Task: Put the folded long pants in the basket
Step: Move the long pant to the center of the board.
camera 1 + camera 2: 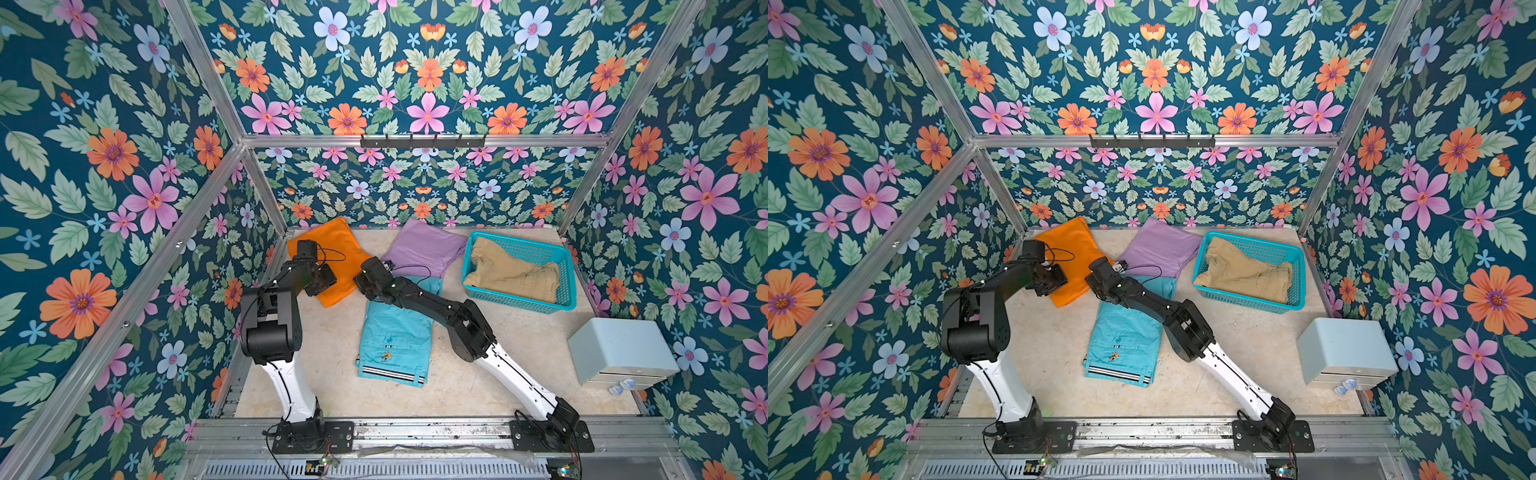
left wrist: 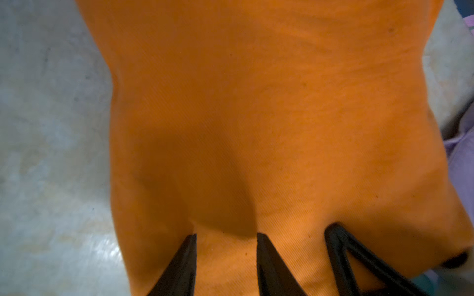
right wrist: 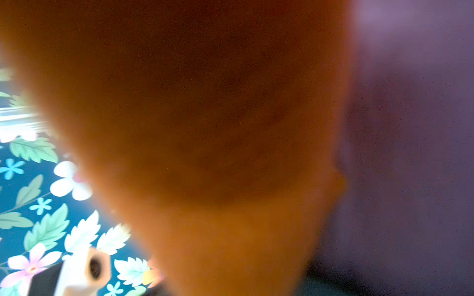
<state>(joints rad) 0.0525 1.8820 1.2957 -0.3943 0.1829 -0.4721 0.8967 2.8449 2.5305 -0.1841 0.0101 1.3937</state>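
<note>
Floral-walled robot cell, seen from above. The step in hand looked like a two-armed lift of the orange pants [image 1: 336, 249]. They lay on the table [image 1: 498, 374] well apart from the basket [image 1: 521, 302], beyond the lilac pants [image 1: 424, 247] on the basket's left side.

The left fingers [image 2: 188, 256] stood partly closed over the orange cloth, with nothing pinched between them. The right arm [image 1: 415, 291] reached to the edge of that pair nearest the basket. The right fingers were hidden, and that wrist's camera showed only blurred orange cloth pressed close, so I could not tell whether they were spread or closed.

To do it well, I judged, both grips should catch all the folded layers, not only the top one. The arms should rise together and level so the fold holds. The carry would need to pass over the lilac pair without dragging it, clear the basket's rim, and lay the pants flat.

- **Pants:** four. The tan pants [image 1: 511, 270] lay inside the basket. Three lay outside it: the orange, the lilac just beside the basket, and the turquoise pants [image 1: 395, 332] near it, toward the arm bases.
- **Other things:** one basket, and one pale blue-grey box [image 1: 619, 349] near the basket.
- **Arms:** two.
</note>
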